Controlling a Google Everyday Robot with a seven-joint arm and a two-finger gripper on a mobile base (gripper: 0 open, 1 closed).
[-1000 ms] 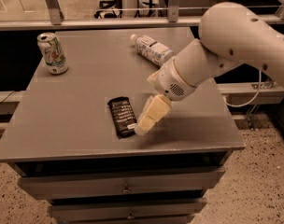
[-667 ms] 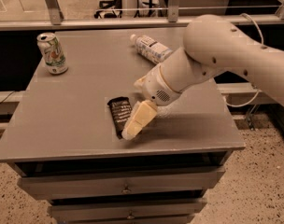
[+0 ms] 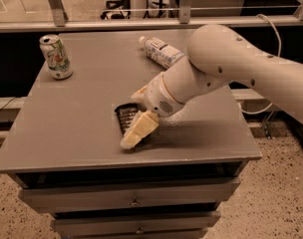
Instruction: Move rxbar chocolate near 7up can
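Cream jaws, spread apart, sit low over the flat black rxbar chocolate wrapper (image 3: 124, 117) at the grey tabletop's (image 3: 81, 133) front middle, well apart from the upright whitish-green 7up can (image 3: 56, 57) at its far-left corner.

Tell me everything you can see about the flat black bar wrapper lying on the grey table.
The rxbar chocolate is a small flat black rectangular wrapper with rows of pale print, seemingly thin foil or plastic, with a crimped far end. It lies flat on the grey table top, near the front edge and roughly midway across. The robot's cream-coloured gripper sits over its near right part and hides it; contact cannot be told. Nothing else touches it.
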